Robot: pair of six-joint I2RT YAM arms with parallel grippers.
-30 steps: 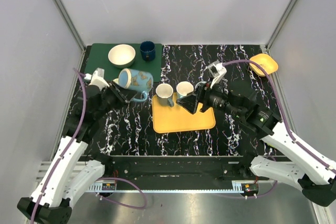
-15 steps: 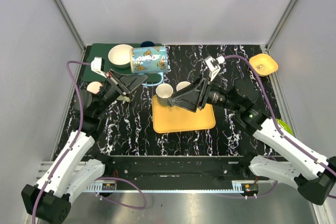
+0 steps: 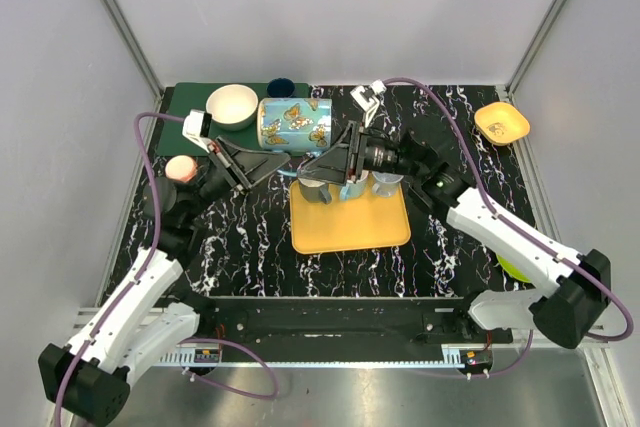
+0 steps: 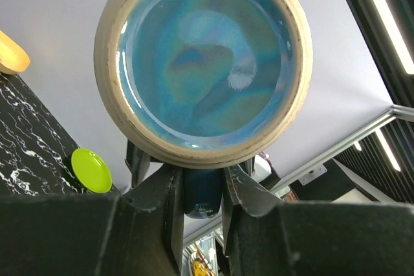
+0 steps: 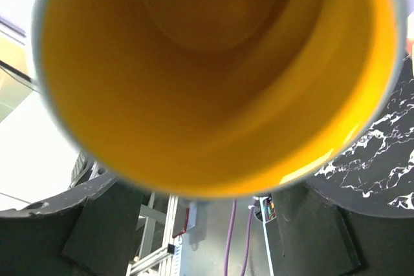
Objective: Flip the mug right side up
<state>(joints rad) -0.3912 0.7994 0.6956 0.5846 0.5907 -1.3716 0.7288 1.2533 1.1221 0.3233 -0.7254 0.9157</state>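
While the left hand (image 4: pixel 204 179) pinches the dark blue handle (image 4: pixel 202 201) between its two fingers, the butterfly mug (image 3: pixel 295 125) hangs in the air on its side, above the back of the black marbled worktop (image 3: pixel 450 237). Its glazed blue base faces the left wrist camera, ringed by a pale unglazed rim. Its yellow inside faces the right wrist camera and fills most of that view. The right hand (image 5: pixel 200 208) sits at the mug's mouth with its fingers (image 5: pixel 71 224) spread wide. I cannot tell whether they touch the rim. From above, both hands meet just in front of the mug, over the far edge of the yellow tray (image 3: pixel 350 232), where three small cups (image 3: pixel 314 190) stand partly hidden. A white bowl (image 3: pixel 232 105) rests on the green mat (image 3: pixel 185 112) just left of the mug, and an orange bowl (image 3: pixel 502 123) lies well apart at the right.
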